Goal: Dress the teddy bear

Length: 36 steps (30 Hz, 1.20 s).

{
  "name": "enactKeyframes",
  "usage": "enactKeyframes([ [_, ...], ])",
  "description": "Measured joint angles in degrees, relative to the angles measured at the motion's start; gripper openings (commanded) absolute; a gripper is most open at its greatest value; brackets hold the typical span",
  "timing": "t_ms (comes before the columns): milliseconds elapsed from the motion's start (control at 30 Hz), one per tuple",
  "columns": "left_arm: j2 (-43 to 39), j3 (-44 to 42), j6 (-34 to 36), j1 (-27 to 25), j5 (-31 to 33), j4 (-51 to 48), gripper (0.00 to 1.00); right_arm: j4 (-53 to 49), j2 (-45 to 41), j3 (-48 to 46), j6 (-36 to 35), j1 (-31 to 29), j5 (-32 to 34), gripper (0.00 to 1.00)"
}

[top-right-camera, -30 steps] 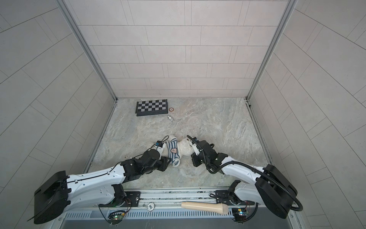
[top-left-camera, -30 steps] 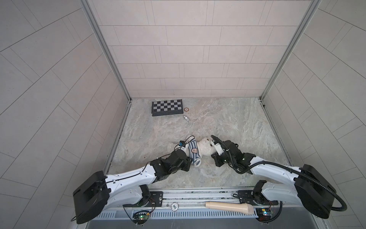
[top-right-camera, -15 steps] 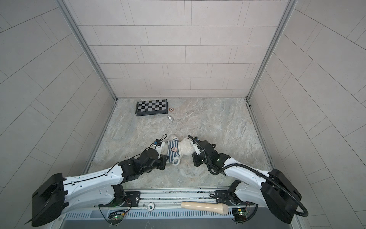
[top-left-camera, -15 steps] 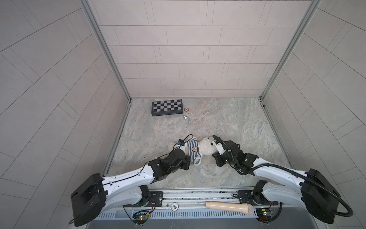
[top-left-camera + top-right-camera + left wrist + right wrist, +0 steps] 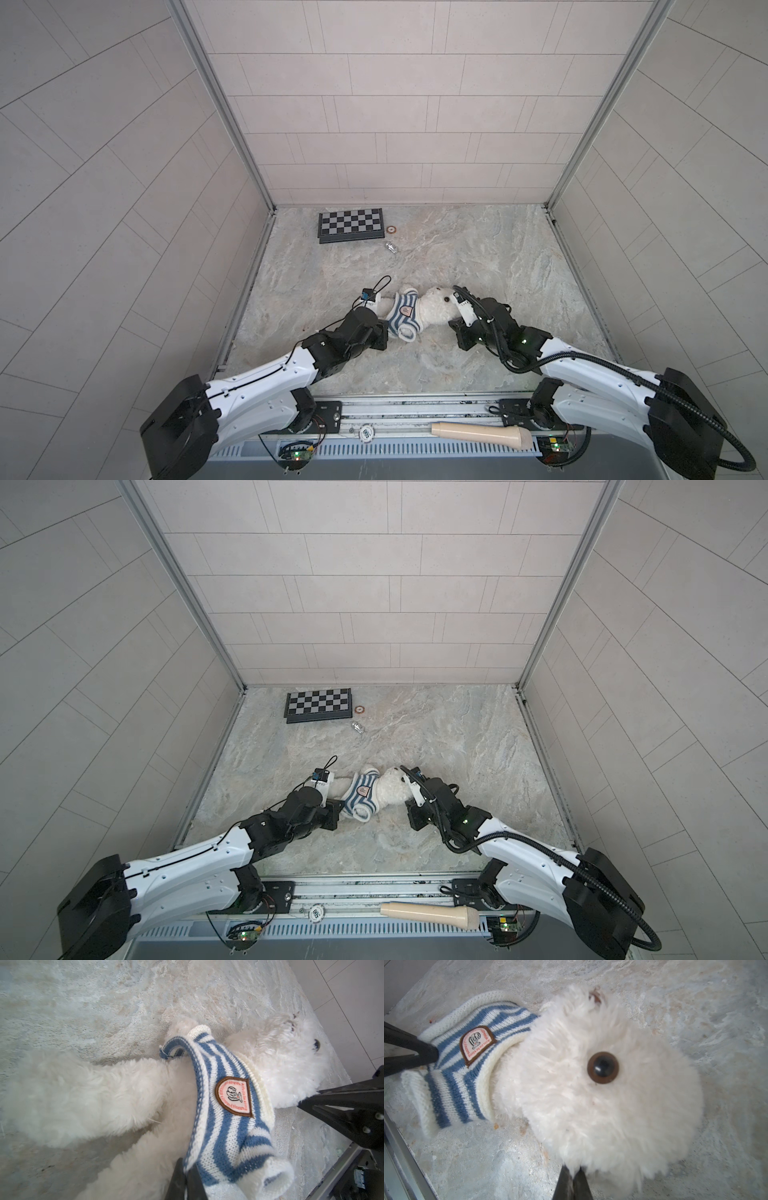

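Bear's place: the teddy bear (image 5: 432, 309) lies on the marble tabletop (image 5: 478, 249) near its front edge, between the two arms.
Long axis: in both top views it runs across the scene, with the head toward the right arm and the legs toward the left arm.
Garment: the striped sweater (image 5: 402, 314) is bunched around the neck and chest. The belly and legs are bare, and the sleeve nearest the front looks empty.
Left gripper (image 5: 186, 1178): its jaws are pressed together on the sweater's hem, at the leg side.
Right gripper (image 5: 572, 1180): its jaws are pinched on fur at the edge of the head. Whether that fur is an ear cannot be told.
Deciding relation: the hem probably has to travel along the bear's axis, away from the head and toward the left arm. The left arm is nearer the hem, while the right arm anchors the opposite end.
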<state>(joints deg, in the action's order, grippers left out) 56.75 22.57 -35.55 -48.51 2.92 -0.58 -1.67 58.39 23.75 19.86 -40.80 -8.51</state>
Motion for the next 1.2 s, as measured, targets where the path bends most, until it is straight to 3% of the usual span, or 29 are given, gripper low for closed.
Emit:
enactKeyframes([
  [267, 0.5, -0.9, 0.9, 0.5, 0.3, 0.0, 0.0, 0.0, 0.0, 0.0, -0.2, 0.3, 0.0, 0.0],
  [533, 6.5, -1.3, 1.1, -1.5, -3.4, 6.3, 0.0, -0.3, 0.6, 0.0, -0.4, 0.5, -0.1, 0.0],
  [867, 13.4, -1.8, -0.7, -2.5, -8.3, 16.0, 0.0, -2.4, -2.5, -0.2, -1.9, -0.3, 0.1, 0.39],
  [1000, 13.4, -2.1, -1.5, -2.5, -9.0, 18.0, 0.0, -2.9, -8.0, -1.0, -2.5, -2.0, 1.0, 0.44],
  [1200, 13.5, -2.7, -2.9, -2.5, -9.7, 20.1, 0.0, -2.5, -13.2, -2.0, -5.9, -7.6, 2.4, 0.42],
])
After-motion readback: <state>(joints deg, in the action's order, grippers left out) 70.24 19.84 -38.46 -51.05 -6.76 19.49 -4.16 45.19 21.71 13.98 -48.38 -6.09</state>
